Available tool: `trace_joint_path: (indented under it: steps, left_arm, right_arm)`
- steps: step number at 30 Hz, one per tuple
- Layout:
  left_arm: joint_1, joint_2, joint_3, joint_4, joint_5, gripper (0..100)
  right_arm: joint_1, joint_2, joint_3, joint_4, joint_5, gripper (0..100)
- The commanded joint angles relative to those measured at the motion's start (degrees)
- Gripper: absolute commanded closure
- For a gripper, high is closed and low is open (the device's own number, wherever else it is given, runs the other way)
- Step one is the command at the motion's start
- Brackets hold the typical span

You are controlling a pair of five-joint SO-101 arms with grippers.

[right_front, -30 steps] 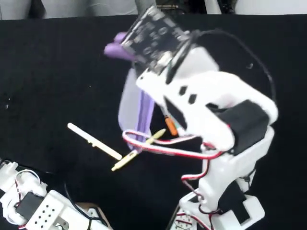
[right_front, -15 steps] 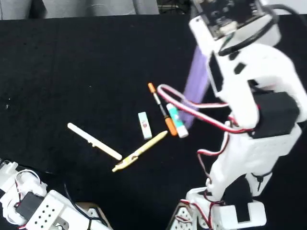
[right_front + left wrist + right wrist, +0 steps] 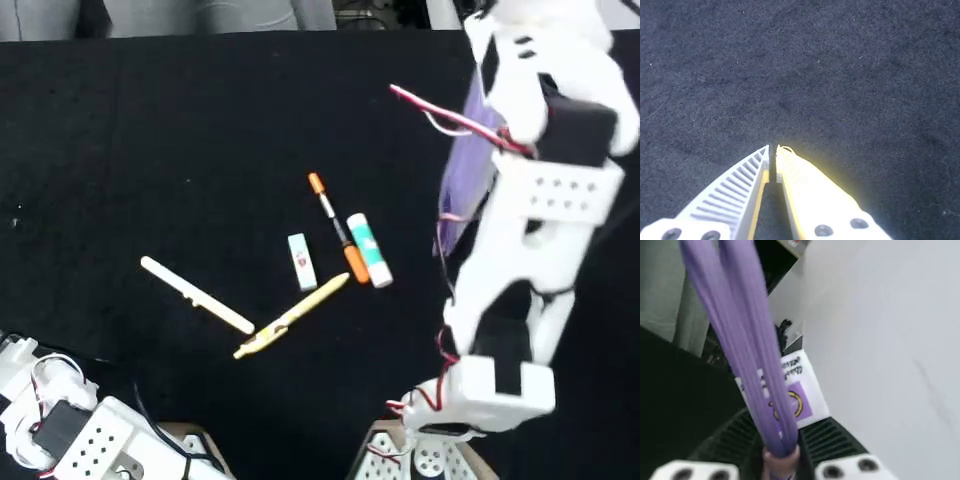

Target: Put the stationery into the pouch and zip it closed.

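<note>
- The right arm (image 3: 530, 200) stands in front of much of the purple pouch (image 3: 462, 190) in the high view. A strip of the fabric hangs beside it, above the right side of the table (image 3: 150, 130), and its upper end is hidden behind the arm.
- The pictures do not show whether the pouch's zip is open or closed, or whether anything is inside it.
- In the right wrist view the right gripper (image 3: 782, 460) has its jaws clamped on the pouch's strap, which stretches away from them in two bands. A white and purple tag (image 3: 792, 390) lies behind the fabric; whether it is attached is unclear.
- Five pieces of stationery lie out on the black table, none in the pouch: a white pen (image 3: 195, 295), a yellow pen (image 3: 290, 316), a small eraser (image 3: 301, 261), an orange marker (image 3: 337, 226) and a glue stick (image 3: 369, 250).
- The marker and glue stick lie just beside each other. The yellow pen's tip is near the white pen's end.
- The left arm (image 3: 70, 430) sits at the near left corner, cut off by the edge.
- The left gripper (image 3: 773, 152) has its jaws closed on nothing, over bare black cloth.
</note>
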Motion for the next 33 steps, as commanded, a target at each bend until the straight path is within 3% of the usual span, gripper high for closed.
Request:
trace_joint_path:
  steps: [1,13,22,33]
  left_arm:
    - [-0.1,-0.3,1.3,-1.1,-0.8,97]
    - [-0.1,-0.3,1.3,-1.1,-0.8,97]
    - [-0.1,-0.3,1.3,-1.1,-0.8,97]
    - [-0.1,-0.3,1.3,-1.1,-0.8,97]
  right_arm:
    - [-3.4,-0.3,0.0,0.8,-3.2,98.8]
    - [-21.8,-1.5,-0.3,18.7,-12.4,98.8]
    - [-29.2,-9.5,0.6,34.4,-16.2,98.8]
    - [-30.8,-29.9,42.2,23.6,-15.6,98.8]
